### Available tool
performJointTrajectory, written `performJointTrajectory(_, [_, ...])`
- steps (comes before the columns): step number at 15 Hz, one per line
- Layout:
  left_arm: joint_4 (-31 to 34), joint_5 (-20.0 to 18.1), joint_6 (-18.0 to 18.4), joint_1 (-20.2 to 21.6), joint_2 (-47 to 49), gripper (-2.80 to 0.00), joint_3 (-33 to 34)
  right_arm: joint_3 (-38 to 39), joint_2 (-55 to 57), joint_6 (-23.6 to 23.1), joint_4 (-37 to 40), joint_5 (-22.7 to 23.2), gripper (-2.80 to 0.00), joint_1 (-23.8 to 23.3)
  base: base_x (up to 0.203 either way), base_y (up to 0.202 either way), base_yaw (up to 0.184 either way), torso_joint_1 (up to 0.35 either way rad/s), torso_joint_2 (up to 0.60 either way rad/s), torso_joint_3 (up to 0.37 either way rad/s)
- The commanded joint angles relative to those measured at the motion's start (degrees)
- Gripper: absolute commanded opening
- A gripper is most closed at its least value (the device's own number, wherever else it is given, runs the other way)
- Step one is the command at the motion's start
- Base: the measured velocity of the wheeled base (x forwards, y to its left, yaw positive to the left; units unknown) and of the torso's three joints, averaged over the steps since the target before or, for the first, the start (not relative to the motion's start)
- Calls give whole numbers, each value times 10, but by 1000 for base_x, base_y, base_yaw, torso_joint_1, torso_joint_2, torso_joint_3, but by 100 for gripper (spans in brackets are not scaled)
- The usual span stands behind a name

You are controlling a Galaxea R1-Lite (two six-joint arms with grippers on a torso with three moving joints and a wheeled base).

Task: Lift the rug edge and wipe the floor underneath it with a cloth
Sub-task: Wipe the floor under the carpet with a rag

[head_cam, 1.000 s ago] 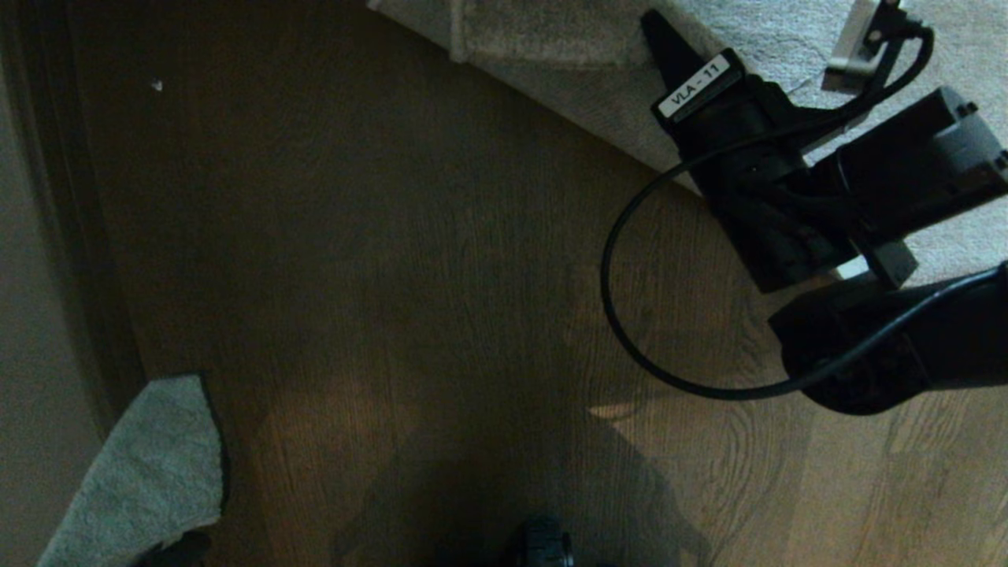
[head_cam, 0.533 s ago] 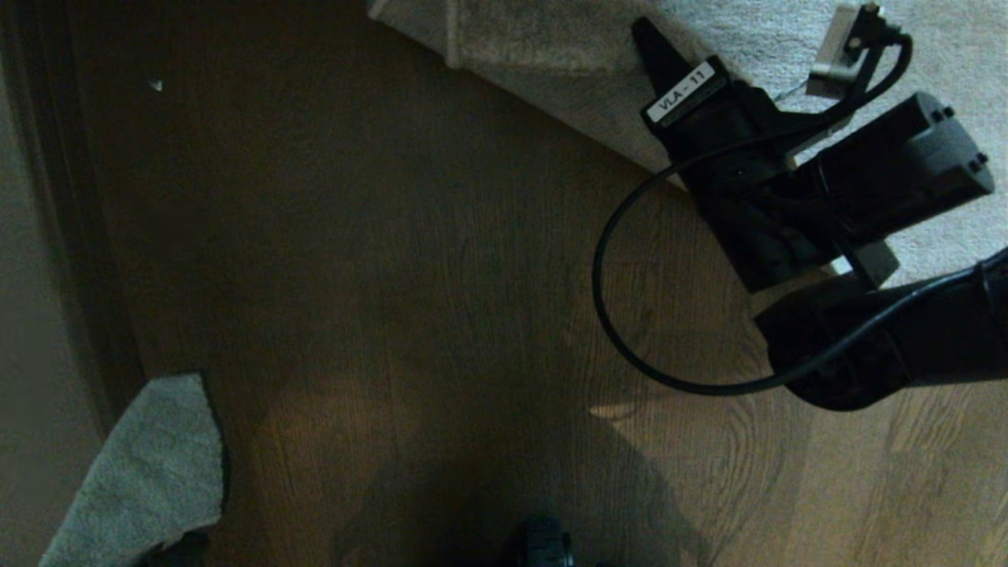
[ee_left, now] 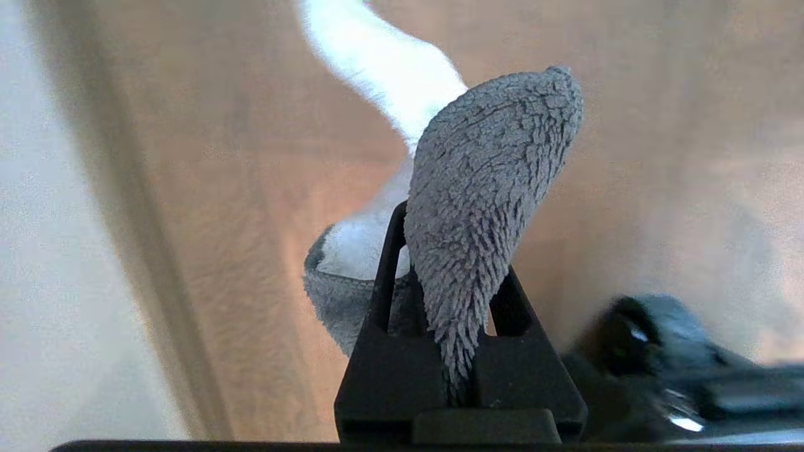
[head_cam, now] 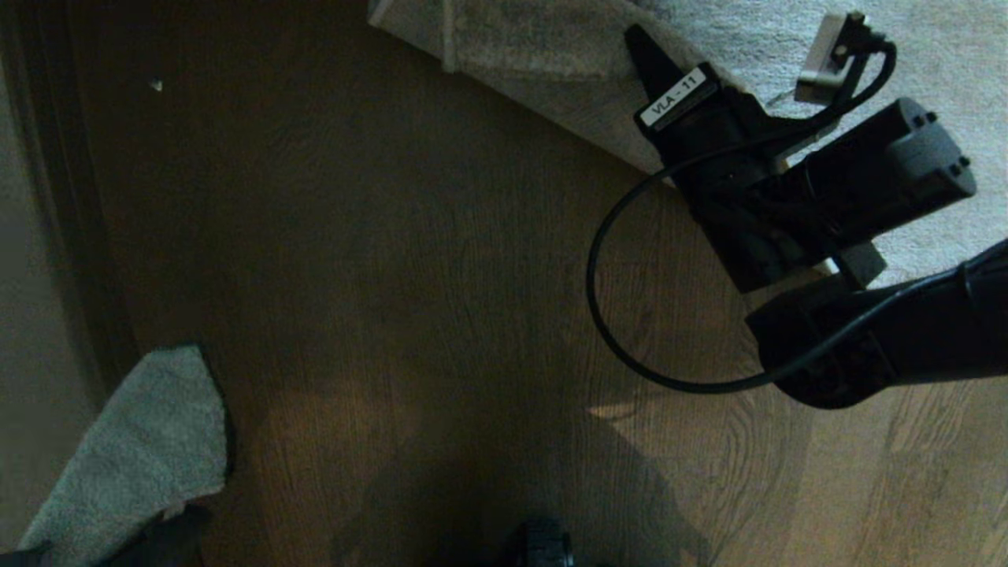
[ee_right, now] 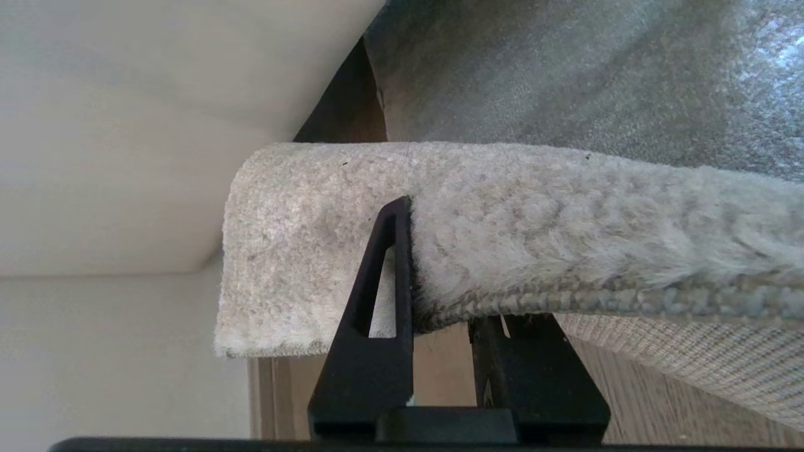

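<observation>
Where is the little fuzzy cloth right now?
The cloth hangs pinched in the left gripper, low on the head view's left, above the floor.

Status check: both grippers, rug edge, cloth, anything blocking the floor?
Right gripper shut on rug edge, lifted. Left gripper shut on cloth, low left. Floor: no obstruction seen.

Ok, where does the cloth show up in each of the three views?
Head view: the cloth sits at the lower left, over the floor.
Left wrist view: it fills the centre, pinched in the left gripper.
Right wrist view: not in it; only the rug edge shows.
Shared landmark: the brown wood floor.
</observation>
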Motion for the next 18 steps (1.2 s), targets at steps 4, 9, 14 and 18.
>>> performJointTrajectory(4, [-17,-53,0,-6,158,-280,-54,-41,21,18,-27,0,-280,-2,0,0,0,0,0,0])
performJointTrajectory(9, [-20,-118,3,-6,240,-280,-85,-78,32,18,-27,0,-280,-9,0,0,0,0,0,0])
performJointTrajectory(14, [-96,-136,-2,-37,315,-280,-89,-105,31,18,-23,1,-280,-8,0,0,0,0,0,0])
performJointTrajectory(18, [-181,-133,-6,-104,441,-280,-117,-134,32,16,4,-1,-280,-9,0,0,0,0,0,0])
